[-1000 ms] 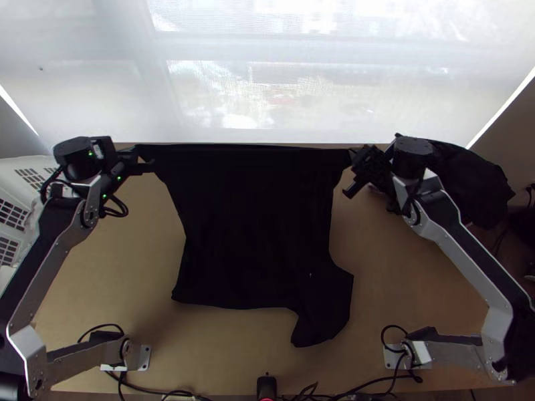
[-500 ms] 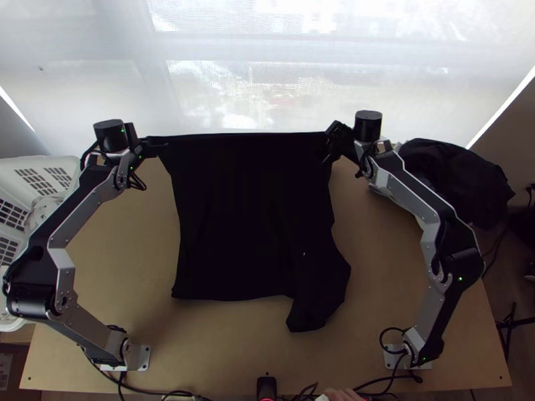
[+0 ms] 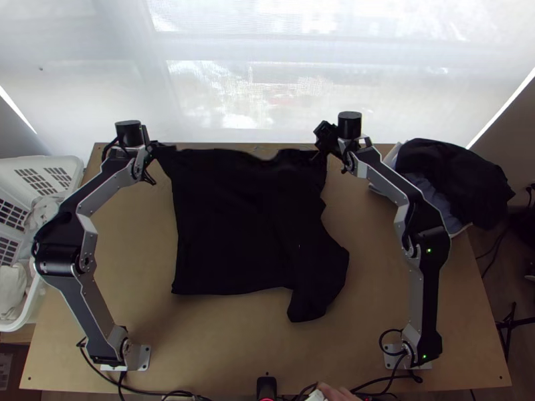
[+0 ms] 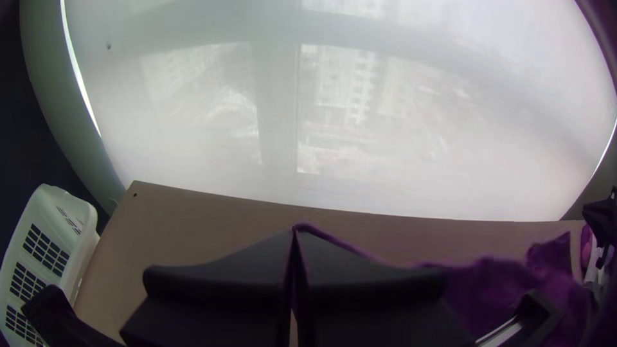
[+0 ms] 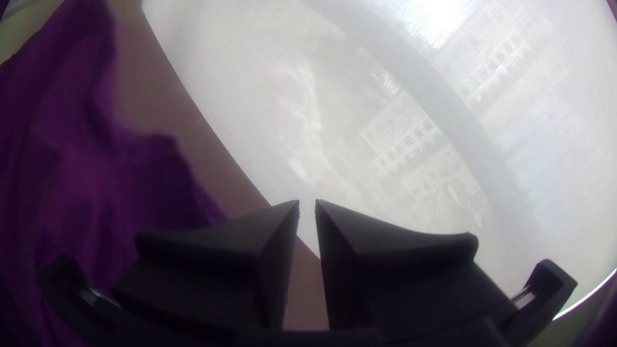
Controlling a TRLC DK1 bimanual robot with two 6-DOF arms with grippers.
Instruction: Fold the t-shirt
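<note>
The black t-shirt (image 3: 247, 227) lies on the table, its far edge sagging in the middle and one part jutting out at the near right. At its far left corner is my left gripper (image 3: 167, 148); in the left wrist view the left gripper (image 4: 294, 234) is shut on a thin edge of the shirt (image 4: 501, 283), which looks purple there. By the far right corner is my right gripper (image 3: 321, 142). In the right wrist view the right gripper (image 5: 307, 202) is slightly open, a narrow gap between its fingers, with the shirt (image 5: 83, 180) beside it.
A white basket (image 3: 70, 167) with cloth inside stands at the left. Dark and grey clothes (image 3: 455, 177) are piled at the far right. The window blind (image 3: 267, 87) rises behind the table's far edge. A hand (image 3: 332, 393) shows at the near edge.
Both grippers have moved inward, toward each other. The shirt's far edge, stretched straight before, has gone slack, and its near hem has slid slightly away from the bases. The right gripper has let the cloth go.
</note>
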